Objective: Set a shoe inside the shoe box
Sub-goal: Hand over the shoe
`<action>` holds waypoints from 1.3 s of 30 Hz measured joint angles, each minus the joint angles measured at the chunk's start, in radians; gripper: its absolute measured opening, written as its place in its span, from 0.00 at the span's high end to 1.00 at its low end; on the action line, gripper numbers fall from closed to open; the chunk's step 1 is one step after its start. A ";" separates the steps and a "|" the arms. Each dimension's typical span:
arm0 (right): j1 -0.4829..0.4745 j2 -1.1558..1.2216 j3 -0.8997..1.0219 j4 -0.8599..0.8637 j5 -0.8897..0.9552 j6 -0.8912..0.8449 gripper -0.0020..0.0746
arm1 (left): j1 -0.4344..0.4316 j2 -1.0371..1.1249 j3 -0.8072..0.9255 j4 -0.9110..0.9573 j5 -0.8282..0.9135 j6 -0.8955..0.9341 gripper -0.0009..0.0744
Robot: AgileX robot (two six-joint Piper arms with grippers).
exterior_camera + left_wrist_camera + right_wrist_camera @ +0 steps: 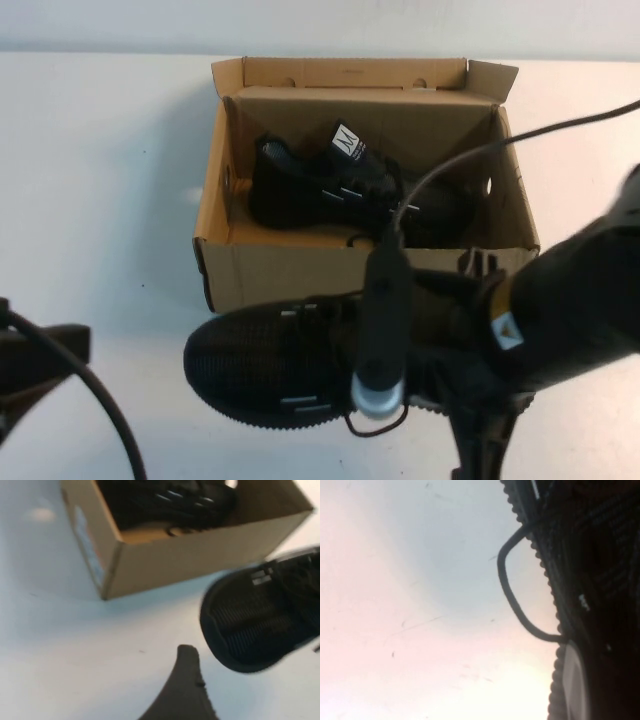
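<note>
A bare test bench, lab-like — a plain white table (100, 200) against a pale wall (320, 20). Loose black cable (470, 150) trails across it — no household furnishings visible.

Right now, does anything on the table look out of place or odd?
One shoe already lies in the open shoe box, while its twin is held up above the table outside, in front of the box's near wall, with the right pincer over its heel end. The left pincer is at the near left, holding nothing. Nothing looks damaged.

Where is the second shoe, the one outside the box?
In the high view, the shoe hangs from the right pincer just in front of the shoe box, centre-near, under the right arm.
</note>
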 joint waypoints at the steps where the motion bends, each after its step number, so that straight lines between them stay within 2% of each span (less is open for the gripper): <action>1: 0.000 -0.021 0.000 -0.003 0.002 0.000 0.97 | 0.000 0.005 0.000 -0.022 0.013 -0.001 0.29; 6: 0.000 -0.106 0.000 -0.034 0.020 0.000 0.97 | 0.000 0.064 0.000 -0.165 0.052 0.004 0.25; 17: 0.000 -0.132 0.000 -0.083 0.064 0.000 0.97 | 0.000 0.300 0.000 -0.471 0.074 0.097 0.25; 26: 0.000 -0.132 0.000 -0.102 0.065 0.000 0.97 | 0.000 0.461 0.000 -0.494 0.107 0.155 0.25; 35: 0.000 -0.132 0.000 -0.124 0.059 0.015 0.97 | 0.000 0.531 0.000 -0.501 0.119 0.180 0.25; 39: 0.000 -0.132 0.000 -0.150 0.038 0.049 0.97 | 0.000 0.543 0.000 -0.560 0.123 0.207 0.25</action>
